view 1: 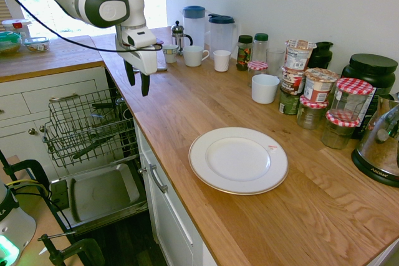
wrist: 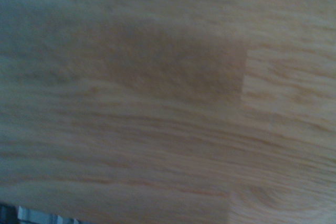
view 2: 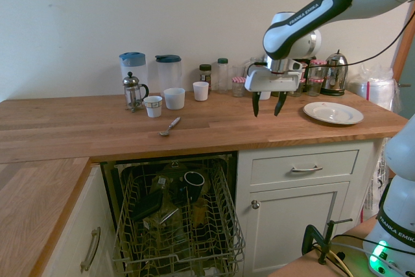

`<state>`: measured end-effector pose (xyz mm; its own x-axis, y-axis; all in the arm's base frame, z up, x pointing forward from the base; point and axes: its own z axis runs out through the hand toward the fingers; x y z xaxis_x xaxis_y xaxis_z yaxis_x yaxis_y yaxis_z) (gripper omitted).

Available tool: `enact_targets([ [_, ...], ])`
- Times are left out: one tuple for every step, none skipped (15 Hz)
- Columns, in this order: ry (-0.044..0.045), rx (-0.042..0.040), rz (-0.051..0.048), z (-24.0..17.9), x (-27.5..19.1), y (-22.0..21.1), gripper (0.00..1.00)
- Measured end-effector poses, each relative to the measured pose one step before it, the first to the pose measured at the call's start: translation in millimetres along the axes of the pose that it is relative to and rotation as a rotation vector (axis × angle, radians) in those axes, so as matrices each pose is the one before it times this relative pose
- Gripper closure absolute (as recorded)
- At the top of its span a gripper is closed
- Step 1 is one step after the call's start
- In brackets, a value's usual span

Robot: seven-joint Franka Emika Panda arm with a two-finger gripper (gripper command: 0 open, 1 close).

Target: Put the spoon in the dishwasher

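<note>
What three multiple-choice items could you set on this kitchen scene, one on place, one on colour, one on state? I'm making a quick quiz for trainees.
1. Where does the spoon lie?
A) On the white plate
B) On the wooden counter
C) In the dishwasher rack

2. What colour are the lids of the two tall pitchers?
A) Blue
B) Red
C) Yellow

3. How do the gripper's jaws stand?
A) Shut on the spoon
B) Shut on a mug
C) Open, with nothing between them

Key:
1 B: the second exterior view shows it flat on the wood, above the dishwasher.
2 A: both exterior views show blue lids on the pitchers.
3 C: both exterior views show the jaws apart, nothing held.
</note>
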<state>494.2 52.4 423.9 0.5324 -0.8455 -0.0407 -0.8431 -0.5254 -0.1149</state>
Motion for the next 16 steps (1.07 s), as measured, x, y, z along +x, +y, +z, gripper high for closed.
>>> enact_targets([
  [-0.01062,0.00247,0.03803,-3.27,-2.69,-21.93,0.00],
  [-0.00894,0.00191,0.03940,0.14,-4.49,-22.66,0.00],
  [-0.00566,0.00128,0.04684,3.47,-5.10,-22.58,0.00],
  [-0.00149,-0.00116,0.04525,4.58,-6.32,-21.72,0.00],
  [-0.00275,-0.00169,0.04090,5.53,-7.88,-21.66,0.00],
  [0.00379,0.00219,0.03686,5.30,-7.91,-19.35,0.00],
  [0.00900,-0.00364,0.03816,4.77,-8.29,-17.14,0.00],
  [0.01580,-0.00445,0.03691,3.66,-8.97,-16.20,0.00],
  [0.01658,-0.00620,0.03079,4.04,-11.43,-13.72,0.00],
  [0.01332,-0.00634,0.02406,2.55,-12.26,-11.39,0.00],
  [0.01217,-0.00930,0.01645,3.92,-12.96,-10.54,0.00],
  [0.01628,-0.00467,0.01486,3.56,-12.95,-9.15,0.00],
  [0.02375,-0.00162,0.01849,3.96,-9.18,-8.61,0.00],
  [0.03595,-0.00234,0.02910,7.65,-9.38,-18.63,0.00],
  [0.00160,-0.00614,0.00085,-3.86,-1.22,-4.15,0.00],
  [0.00232,-0.00181,-0.00047,-3.80,-2.87,-4.13,0.00],
])
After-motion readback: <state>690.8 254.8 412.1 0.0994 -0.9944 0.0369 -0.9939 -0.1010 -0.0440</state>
